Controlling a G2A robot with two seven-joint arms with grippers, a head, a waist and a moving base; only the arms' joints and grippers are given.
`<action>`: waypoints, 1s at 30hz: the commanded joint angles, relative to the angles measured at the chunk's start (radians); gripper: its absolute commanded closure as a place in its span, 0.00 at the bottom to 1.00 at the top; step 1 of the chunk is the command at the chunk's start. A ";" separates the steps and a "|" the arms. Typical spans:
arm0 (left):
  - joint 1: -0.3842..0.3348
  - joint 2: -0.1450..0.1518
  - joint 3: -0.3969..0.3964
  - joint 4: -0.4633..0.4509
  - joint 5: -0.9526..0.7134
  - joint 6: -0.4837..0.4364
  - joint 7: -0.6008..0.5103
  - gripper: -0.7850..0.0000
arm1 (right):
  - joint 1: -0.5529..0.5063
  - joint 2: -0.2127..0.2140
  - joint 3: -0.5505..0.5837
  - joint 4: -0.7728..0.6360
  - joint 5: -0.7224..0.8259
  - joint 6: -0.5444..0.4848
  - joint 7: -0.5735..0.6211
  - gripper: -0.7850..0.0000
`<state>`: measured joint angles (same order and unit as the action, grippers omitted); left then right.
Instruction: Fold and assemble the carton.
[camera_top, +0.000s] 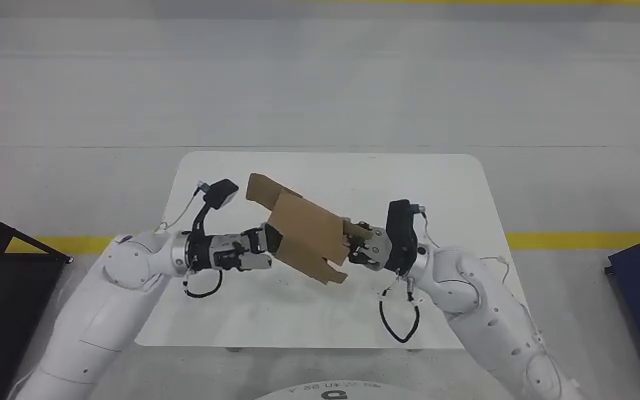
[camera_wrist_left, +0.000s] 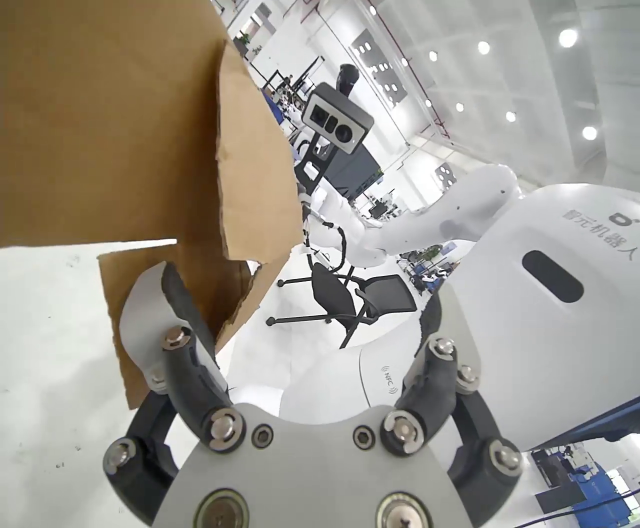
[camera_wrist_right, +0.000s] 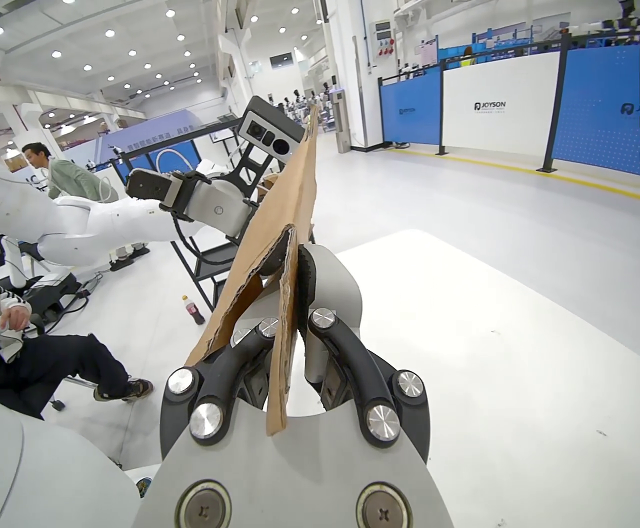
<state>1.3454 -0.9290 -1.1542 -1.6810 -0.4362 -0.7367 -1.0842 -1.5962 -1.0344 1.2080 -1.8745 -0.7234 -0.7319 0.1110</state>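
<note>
The brown corrugated cardboard carton (camera_top: 305, 235) is held above the white surface (camera_top: 450, 200), one edge clamped between the right jaws. The left jaws are spread wide, a flap lying against one finger (camera_wrist_left: 172, 295); that flap should be seated deep between them before closing.

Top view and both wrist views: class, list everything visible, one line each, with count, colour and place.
carton: one, brown, part-folded, over the table between the two grippers
table: one, white, under the carton
floor lines: two, yellow, on the grey floor
bottle: one, dark, standing on the floor
chair: one, black, on the floor
barrier panels: several, blue, beyond the table
left gripper: one, grey and black, open beside a carton flap
right gripper: one, grey and black, shut on the carton's edge
</note>
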 joint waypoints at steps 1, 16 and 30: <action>-0.015 0.008 0.032 0.003 0.004 -0.013 0.014 0.00 | 0.003 0.001 -0.002 0.003 0.025 -0.007 0.021 1.00; -0.097 0.106 0.160 -0.108 -0.117 -0.040 0.040 0.09 | 0.063 0.006 -0.030 0.043 0.244 0.012 0.230 1.00; -0.179 0.182 0.284 -0.090 0.067 -0.140 0.141 0.89 | 0.096 0.011 -0.033 0.065 0.402 0.037 0.350 1.00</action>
<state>1.1706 -0.7516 -0.8766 -1.7751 -0.3834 -0.8626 -0.9584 -1.5006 -1.0238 1.1737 -1.8101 -0.3270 -0.6947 0.4565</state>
